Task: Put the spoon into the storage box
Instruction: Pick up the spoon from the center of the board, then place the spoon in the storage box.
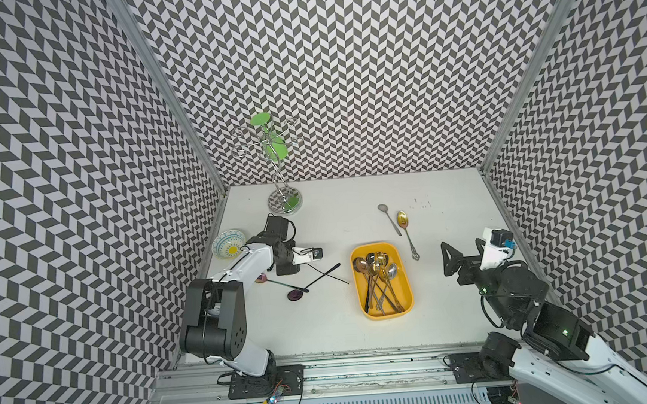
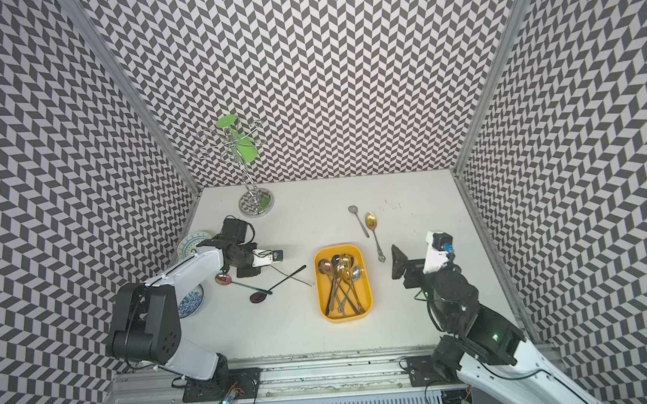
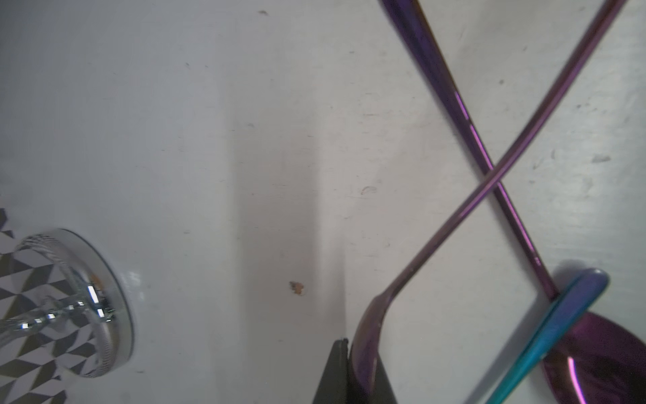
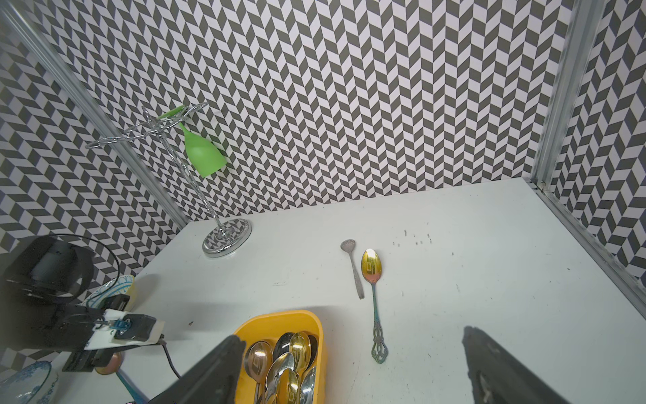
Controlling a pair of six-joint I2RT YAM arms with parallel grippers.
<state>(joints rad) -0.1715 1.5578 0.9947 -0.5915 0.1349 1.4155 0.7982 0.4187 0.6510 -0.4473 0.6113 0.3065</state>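
Observation:
My left gripper (image 3: 361,363) (image 1: 288,268) is low over the table's left part, shut on the bowl of a thin purple spoon (image 3: 489,178) (image 1: 333,277). That spoon's handle crosses over the handle of a second purple spoon (image 1: 294,295) lying on the table. A third spoon with a teal handle (image 3: 566,307) lies beside them. The yellow storage box (image 1: 373,246) (image 2: 338,246) (image 4: 279,316) sits mid-table to the right of these spoons and holds several spoons. My right gripper (image 1: 450,260) (image 4: 353,370) hangs open to the right of the box with nothing between its fingers.
A silver spoon (image 1: 390,219) and a gold spoon (image 1: 408,236) with an ornate handle lie behind the box. A chrome glass rack (image 1: 285,201) with a green glass (image 1: 273,144) stands at the back left. A patterned bowl (image 1: 229,244) and a blue bowl (image 2: 190,300) sit by the left wall.

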